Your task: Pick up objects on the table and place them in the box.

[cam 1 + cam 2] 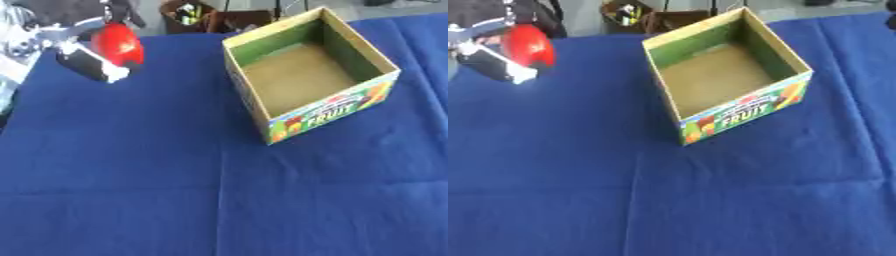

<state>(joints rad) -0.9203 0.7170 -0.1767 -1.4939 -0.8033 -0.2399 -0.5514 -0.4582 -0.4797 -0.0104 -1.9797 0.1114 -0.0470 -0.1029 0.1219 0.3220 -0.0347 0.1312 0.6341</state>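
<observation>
My left hand (86, 62) is at the upper left, raised over the blue cloth, its fingers and thumb curled round a round red object (119, 44). The open cardboard box (359, 49) with green inner walls and a printed "FRUIT" side stands at the upper right of the table, to the right of the hand and apart from it. Its brown floor is bare. A bit of my right hand shows at the upper right edge of the right eye view.
A blue cloth (175, 190) covers the table. Beyond the far edge stands a dark brown container (185, 15) with small items in it. Grey floor lies behind the table.
</observation>
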